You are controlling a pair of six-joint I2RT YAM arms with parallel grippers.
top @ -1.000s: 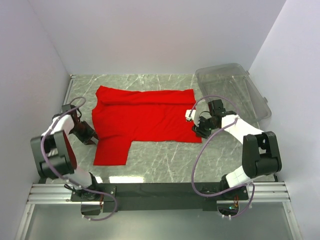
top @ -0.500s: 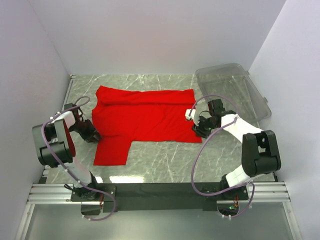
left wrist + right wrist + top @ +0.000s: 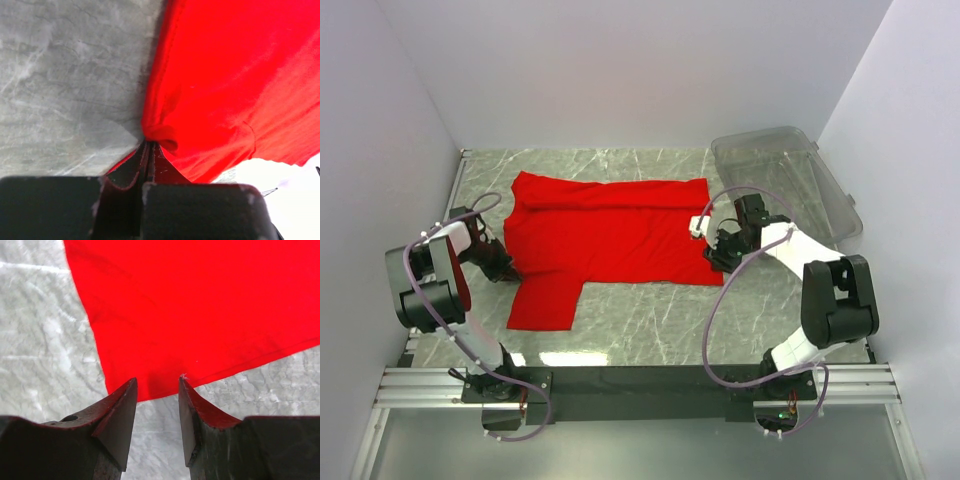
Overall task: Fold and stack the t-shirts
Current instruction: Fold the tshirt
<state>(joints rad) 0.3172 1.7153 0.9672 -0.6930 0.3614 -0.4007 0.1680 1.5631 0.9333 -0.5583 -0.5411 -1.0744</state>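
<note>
the red t-shirt (image 3: 605,240) lies spread on the bench (image 3: 660,325), mostly flat, with only its far edge looking turned over. the folding seems barely begun, and nothing is stacked. the left gripper (image 3: 150,146) has its jaws closed on a pinch of the shirt's left edge. the right gripper (image 3: 157,385) holds its jaws apart astride the right near corner, gripping nothing yet. the main folds and the stacking are left to do.

The left gripper (image 3: 150,147) clamped the left edge of the t-shirt (image 3: 610,235); the right gripper (image 3: 158,382) hung part-open at its right corner.
</note>
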